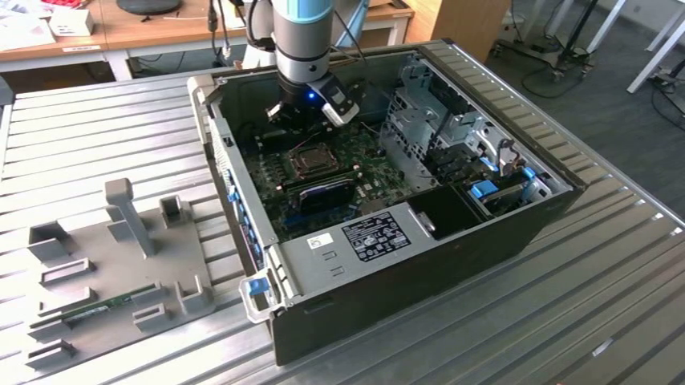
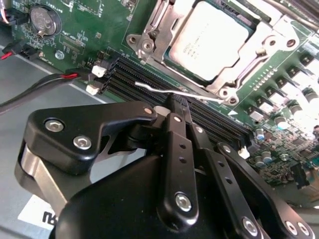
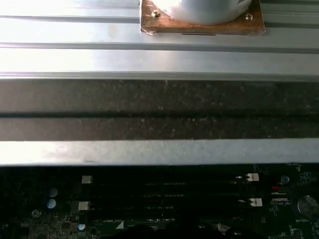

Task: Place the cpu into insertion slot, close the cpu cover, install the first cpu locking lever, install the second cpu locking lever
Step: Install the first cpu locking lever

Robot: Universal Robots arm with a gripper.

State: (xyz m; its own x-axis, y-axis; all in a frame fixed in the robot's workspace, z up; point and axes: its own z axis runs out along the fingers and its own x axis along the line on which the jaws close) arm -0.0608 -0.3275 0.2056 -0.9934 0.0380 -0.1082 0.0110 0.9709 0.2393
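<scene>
I see the cpu (image 2: 209, 37) seated in the slot (image 1: 292, 160) near the middle of the motherboard (image 2: 84, 30), with the cover (image 2: 158, 27) lying flat over its edges. The gripper (image 2: 179, 102) has its fingers (image 2: 175, 127) pressed together. Their tips are at 1 thin lever (image 2: 149, 88) beside the memory slots (image 2: 124, 79), but I cannot tell whether they touch it. The arm (image 1: 300, 40) reaches down into the open case (image 1: 450, 265).

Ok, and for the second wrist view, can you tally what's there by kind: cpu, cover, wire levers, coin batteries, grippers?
cpu: 1
cpu cover: 1
thin wire lever: 2
round coin battery: 1
gripper: 1
Total: 6
</scene>
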